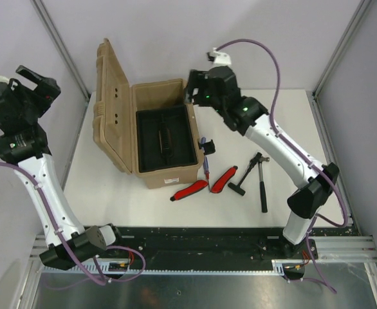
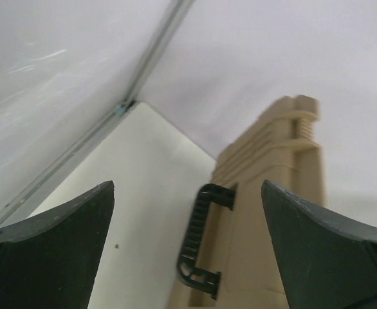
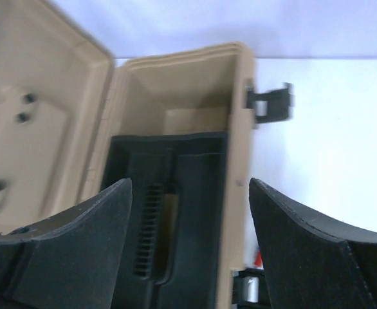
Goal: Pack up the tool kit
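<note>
Evidently, the toolbox (image 1: 169,175) is set open mid-bench for loading; the left gripper (image 2: 187,187) and right gripper (image 3: 190,183) are held wide, empty.

I'm looking at a robotics lab, a boxed-in test cell rather than a workshop. A left arm (image 1: 44,187) and a right arm (image 1: 285,151) are sitting bolted to a black rail (image 1: 195,239) on a metal frame (image 1: 208,275), with purple cables (image 1: 276,71) looping off them. Plain pale panels (image 1: 175,32) set in metal posts (image 1: 60,48) are closing in a white table (image 1: 111,187). The left wrist view is showing the same bare panels and a post.
</note>
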Controlling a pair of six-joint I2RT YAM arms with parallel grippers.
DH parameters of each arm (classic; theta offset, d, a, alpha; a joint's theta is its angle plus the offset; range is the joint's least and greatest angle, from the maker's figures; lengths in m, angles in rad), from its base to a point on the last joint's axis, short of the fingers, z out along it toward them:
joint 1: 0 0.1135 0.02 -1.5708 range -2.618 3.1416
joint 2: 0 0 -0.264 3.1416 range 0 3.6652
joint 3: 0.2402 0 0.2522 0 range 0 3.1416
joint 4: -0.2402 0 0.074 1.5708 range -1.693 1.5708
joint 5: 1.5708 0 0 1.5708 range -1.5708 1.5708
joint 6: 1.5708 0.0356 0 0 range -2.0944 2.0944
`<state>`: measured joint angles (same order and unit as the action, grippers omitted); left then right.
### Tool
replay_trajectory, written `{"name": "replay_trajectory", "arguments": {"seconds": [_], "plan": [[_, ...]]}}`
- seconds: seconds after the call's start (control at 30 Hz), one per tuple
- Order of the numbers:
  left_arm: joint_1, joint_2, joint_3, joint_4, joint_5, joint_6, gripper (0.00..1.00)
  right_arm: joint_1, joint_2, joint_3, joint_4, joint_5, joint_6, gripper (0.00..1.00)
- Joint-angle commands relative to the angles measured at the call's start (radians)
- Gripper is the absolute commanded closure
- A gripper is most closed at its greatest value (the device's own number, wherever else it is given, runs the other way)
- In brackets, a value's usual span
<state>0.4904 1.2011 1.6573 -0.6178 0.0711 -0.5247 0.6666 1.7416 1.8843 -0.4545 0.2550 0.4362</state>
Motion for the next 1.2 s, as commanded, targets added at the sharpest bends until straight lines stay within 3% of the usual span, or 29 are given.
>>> {"name": "replay_trajectory", "arguments": {"seconds": [0.0, 0.17, 0.4, 0.6, 0.9, 0.97, 1.07, 1.17], "plan": [[-0.04, -0.014, 0.095, -0.003, 0.254, 0.034, 0.01, 0.153, 0.092, 0.134, -0.124, 0.125, -0.13, 0.24], [-0.168, -0.022, 0.174, 0.012, 0.398, 0.099, 0.01, 0.225, 0.22, 0.231, -0.193, 0.124, -0.113, 0.26], [-0.292, -0.032, 0.191, 0.014, 0.456, 0.159, 0.0, 0.255, 0.365, 0.296, -0.264, 0.062, -0.059, 0.33], [-0.332, -0.028, 0.175, 0.015, 0.434, 0.178, 0.01, 0.268, 0.399, 0.254, -0.226, 0.013, -0.06, 0.44], [-0.339, -0.02, 0.163, 0.011, 0.42, 0.188, 0.0, 0.27, 0.448, 0.255, -0.225, -0.008, -0.031, 0.49], [-0.34, -0.018, 0.162, 0.01, 0.419, 0.19, 0.01, 0.272, 0.455, 0.256, -0.226, -0.003, -0.03, 0.59], [-0.342, -0.018, 0.161, 0.009, 0.417, 0.192, 0.01, 0.272, 0.462, 0.271, -0.228, 0.0, -0.035, 0.88], [-0.342, -0.019, 0.16, 0.008, 0.409, 0.194, 0.0, 0.277, 0.452, 0.3, -0.22, 0.022, -0.048, 0.99]]}}
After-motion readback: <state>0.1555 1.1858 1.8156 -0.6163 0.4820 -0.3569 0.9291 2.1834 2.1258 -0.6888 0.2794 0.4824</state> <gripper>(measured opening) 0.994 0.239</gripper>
